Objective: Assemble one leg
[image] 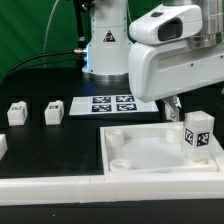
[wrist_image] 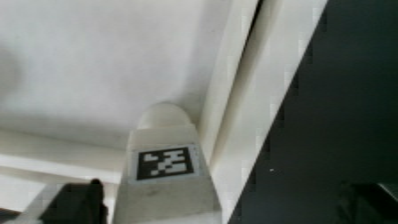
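Nearest in the exterior view, a white ledge (image: 55, 188) runs along the front of the black table (image: 60, 140), closing off that side. Just behind it lies the tray (image: 150, 165), whose raised rim meets the ledge. Its floor is mostly bare, with round sockets showing at the corners on the exterior view's left.

The leg (image: 198, 134) stands upright on the tray near the rim on the exterior view's right, its tag facing the camera. Whether it sits in a socket cannot be told.

The gripper (wrist_image: 228, 200) hangs over the leg with its jaws apart and gripping nothing. In the wrist view the leg (wrist_image: 169, 160) rises between them, close to one dark fingertip (wrist_image: 71, 202) and well apart from the other at the frame edge. The tray rim (wrist_image: 240, 90) runs just beside the leg, leaving little room on that side before the bare table beyond it. On the other side the tray floor is open.

Farther back, on the exterior view's left, two spare legs (image: 17, 113) (image: 53, 111) lie on the table, well apart from the tray. A white piece (image: 2, 147) is cut off at the frame edge. The marker board (image: 112, 103) lies flat behind the tray, near the arm's base (image: 105, 50). The arm's bulky white body (image: 170, 70) hides the table behind the leg.
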Action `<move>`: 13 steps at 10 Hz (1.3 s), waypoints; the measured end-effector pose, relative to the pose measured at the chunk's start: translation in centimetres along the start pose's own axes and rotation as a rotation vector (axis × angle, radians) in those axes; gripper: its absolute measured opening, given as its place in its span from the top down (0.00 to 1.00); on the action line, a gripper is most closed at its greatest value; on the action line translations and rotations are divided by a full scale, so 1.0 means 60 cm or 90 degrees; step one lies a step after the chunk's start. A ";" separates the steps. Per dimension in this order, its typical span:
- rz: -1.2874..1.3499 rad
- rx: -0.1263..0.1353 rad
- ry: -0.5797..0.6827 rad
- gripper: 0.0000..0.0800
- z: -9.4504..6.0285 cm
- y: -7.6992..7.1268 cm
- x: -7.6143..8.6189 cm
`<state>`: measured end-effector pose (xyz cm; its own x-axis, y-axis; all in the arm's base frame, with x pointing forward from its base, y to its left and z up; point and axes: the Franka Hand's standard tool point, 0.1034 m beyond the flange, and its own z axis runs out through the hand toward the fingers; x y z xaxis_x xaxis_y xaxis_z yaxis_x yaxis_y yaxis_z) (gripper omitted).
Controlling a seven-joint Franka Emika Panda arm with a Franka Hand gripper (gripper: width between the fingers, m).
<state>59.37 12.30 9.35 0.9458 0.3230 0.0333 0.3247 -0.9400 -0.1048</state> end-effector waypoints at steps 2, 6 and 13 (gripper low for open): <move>0.002 -0.003 0.004 0.19 -0.001 0.014 0.008; 0.009 -0.009 0.011 0.19 -0.005 0.029 0.016; -0.004 -0.008 0.013 0.51 0.012 0.027 0.012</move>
<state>60.55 11.08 8.48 0.9435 0.3268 0.0539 0.3306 -0.9393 -0.0912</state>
